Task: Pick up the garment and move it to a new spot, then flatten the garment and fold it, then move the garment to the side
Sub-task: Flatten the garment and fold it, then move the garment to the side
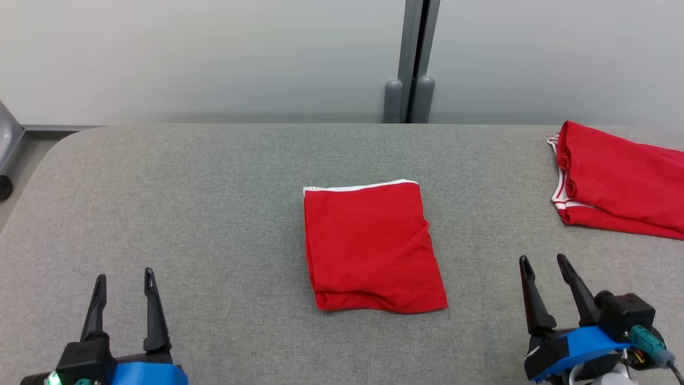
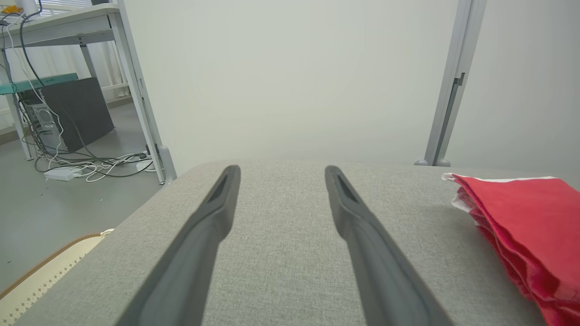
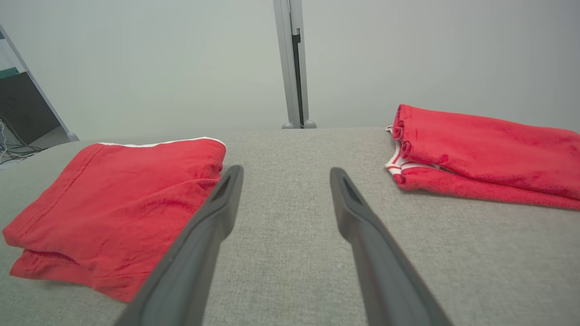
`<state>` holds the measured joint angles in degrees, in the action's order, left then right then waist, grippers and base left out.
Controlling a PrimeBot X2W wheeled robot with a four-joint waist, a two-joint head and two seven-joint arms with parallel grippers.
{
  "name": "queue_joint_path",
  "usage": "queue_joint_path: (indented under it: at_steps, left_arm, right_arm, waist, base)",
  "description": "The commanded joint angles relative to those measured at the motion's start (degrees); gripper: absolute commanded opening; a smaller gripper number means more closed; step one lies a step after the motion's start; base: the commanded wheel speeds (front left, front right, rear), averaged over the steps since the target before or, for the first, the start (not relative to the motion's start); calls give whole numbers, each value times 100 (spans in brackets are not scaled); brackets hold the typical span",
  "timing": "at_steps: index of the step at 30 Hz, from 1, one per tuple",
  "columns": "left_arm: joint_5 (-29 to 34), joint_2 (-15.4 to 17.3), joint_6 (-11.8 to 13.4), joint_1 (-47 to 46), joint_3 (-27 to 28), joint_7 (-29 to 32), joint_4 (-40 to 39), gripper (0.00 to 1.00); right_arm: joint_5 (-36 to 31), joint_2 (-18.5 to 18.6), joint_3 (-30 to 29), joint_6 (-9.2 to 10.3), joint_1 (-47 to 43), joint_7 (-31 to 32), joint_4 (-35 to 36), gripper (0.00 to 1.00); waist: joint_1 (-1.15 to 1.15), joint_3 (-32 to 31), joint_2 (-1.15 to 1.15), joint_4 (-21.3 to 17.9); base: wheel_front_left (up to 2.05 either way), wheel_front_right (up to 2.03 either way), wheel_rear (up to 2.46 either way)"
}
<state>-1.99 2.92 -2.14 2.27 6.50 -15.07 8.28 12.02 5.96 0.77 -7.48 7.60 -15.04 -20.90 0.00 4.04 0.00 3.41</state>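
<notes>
Left tool [image 1: 125, 274], right tool [image 1: 542, 257] spread; red garment [image 1: 371, 248] folded rectangular, grey woven table [image 1: 214, 187].

The head view looks down from high on the near side across the grey desk [image 1: 214, 187] toward the far wall [image 1: 214, 53]. The wrist views sit low behind the left pincer [image 2: 282, 168] and right pincer [image 3: 285, 168], facing far; all share the folded red garment [image 1: 371, 248].
</notes>
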Motion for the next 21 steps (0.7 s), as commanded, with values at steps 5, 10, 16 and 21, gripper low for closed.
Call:
queue_joint_path:
  at_steps: [5, 10, 16, 21]
  left_arm:
    - [72, 53, -47, 210, 35, -12, 135, 100]
    - [147, 90, -46, 377, 9, -13, 201, 100]
    - [135, 130, -44, 413, -18, -12, 287, 100]
    - [115, 130, -26, 401, -29, -12, 321, 100]
  right_arm:
    - [-175, -165, -65, -2, -476, -17, 75, 100]
    - [-274, -267, -70, -2, -744, -17, 0, 100]
    - [-288, -288, 3, -2, -809, -18, -155, 100]
    - [-312, -302, -1, -2, -811, -18, -211, 100]
  waist:
    - [0, -202, 0, -77]
    - [0, -375, 0, -54]
    - [0, -426, 0, -16]
    - [0, -449, 0, -2]
  base:
    - [0, 0, 0]
    - [0, 0, 0]
    - [0, 0, 0]
    - [0, 0, 0]
